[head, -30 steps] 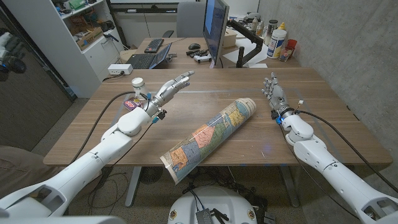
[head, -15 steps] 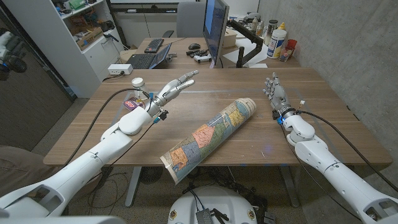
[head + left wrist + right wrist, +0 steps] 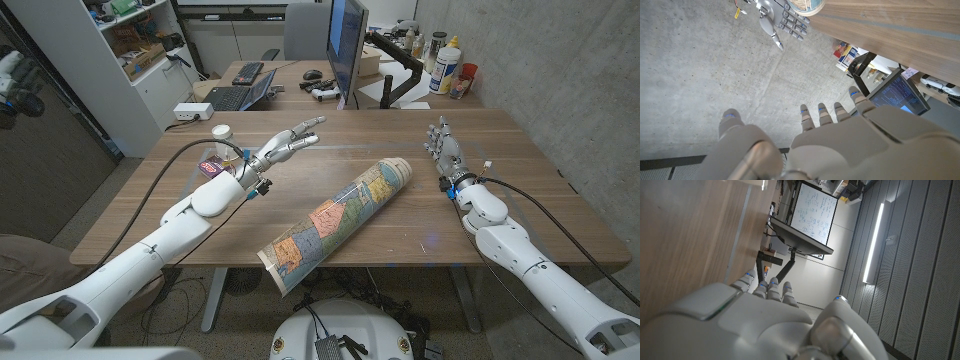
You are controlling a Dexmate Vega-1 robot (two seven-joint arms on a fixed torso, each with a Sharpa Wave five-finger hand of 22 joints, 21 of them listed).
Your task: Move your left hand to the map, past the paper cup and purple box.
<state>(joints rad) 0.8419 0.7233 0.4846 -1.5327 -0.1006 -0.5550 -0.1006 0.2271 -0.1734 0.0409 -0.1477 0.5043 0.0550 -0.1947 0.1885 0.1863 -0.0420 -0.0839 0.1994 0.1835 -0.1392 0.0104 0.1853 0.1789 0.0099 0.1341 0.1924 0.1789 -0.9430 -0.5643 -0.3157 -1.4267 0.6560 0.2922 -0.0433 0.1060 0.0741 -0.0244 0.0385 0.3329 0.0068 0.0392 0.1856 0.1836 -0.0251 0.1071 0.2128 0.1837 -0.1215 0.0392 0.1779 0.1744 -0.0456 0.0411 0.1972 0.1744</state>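
The rolled map lies slantwise on the wooden table, its far end pointing to the back right. My left hand hovers open, fingers stretched out, left of the map's far end and apart from it. Behind the left forearm stands the white paper cup. The purple box lies just left of the wrist, partly hidden by it. My right hand is open to the right of the map, holding nothing. The left wrist view shows my left hand with the right hand beyond it.
A monitor on its stand rises at the table's back edge. Behind it is a second desk with a laptop and small items. Bottles stand at the back right. A shelf is at the left.
My left hand has moved a little to the right, farther from the cup and the box and closer to the map's far end. The map and my right hand have stayed put.
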